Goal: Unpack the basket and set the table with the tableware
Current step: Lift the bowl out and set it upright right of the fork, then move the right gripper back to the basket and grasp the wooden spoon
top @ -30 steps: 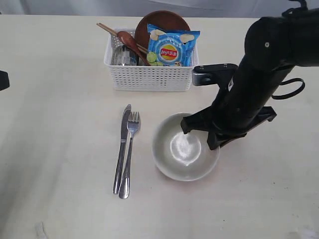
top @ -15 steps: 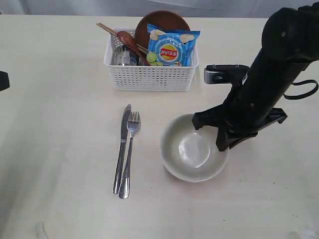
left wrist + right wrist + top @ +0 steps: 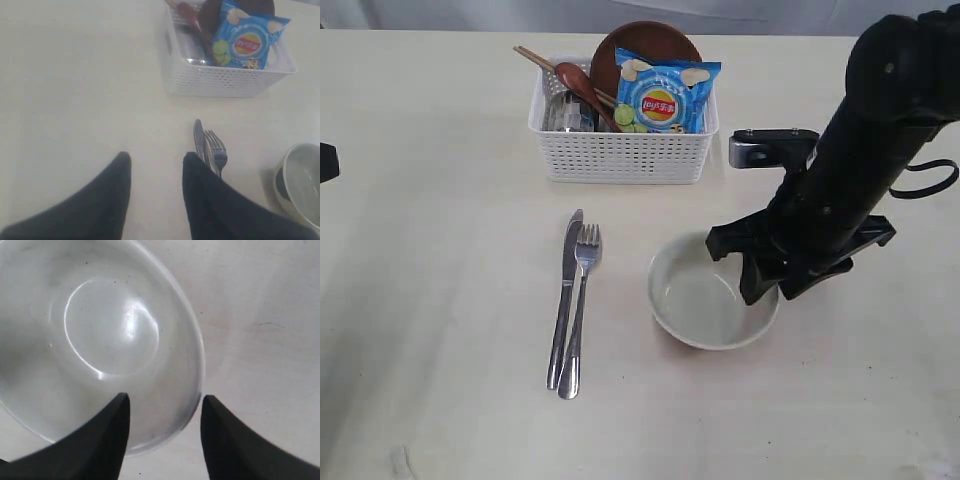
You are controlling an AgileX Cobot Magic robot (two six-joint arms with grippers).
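Three pieces out so far: knife (image 3: 565, 300), fork (image 3: 582, 305), bowl (image 3: 713, 300). Bowl slid right across table (image 3: 440, 250) in last second, now flat in front of basket (image 3: 620, 155), right of cutlery. Right gripper (image 3: 164, 402) fingers just parted, straddling bowl rim, not clamped; bowl reads as placed. Left gripper (image 3: 155, 165) fingers apart, empty, near knife tip. Plate (image 3: 640, 40), spoon (image 3: 582, 88), chopsticks (image 3: 535, 58) half hidden behind chip bag (image 3: 665, 95). Metal item (image 3: 568, 112) in basket unclear.

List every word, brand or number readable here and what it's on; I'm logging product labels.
Chip bag in the basket: red banner logo on a yellow disc; its lettering is too blurred to read with certainty.
Chip bag, other print: too small to read.
Bowl, knife, fork, basket: no text visible.
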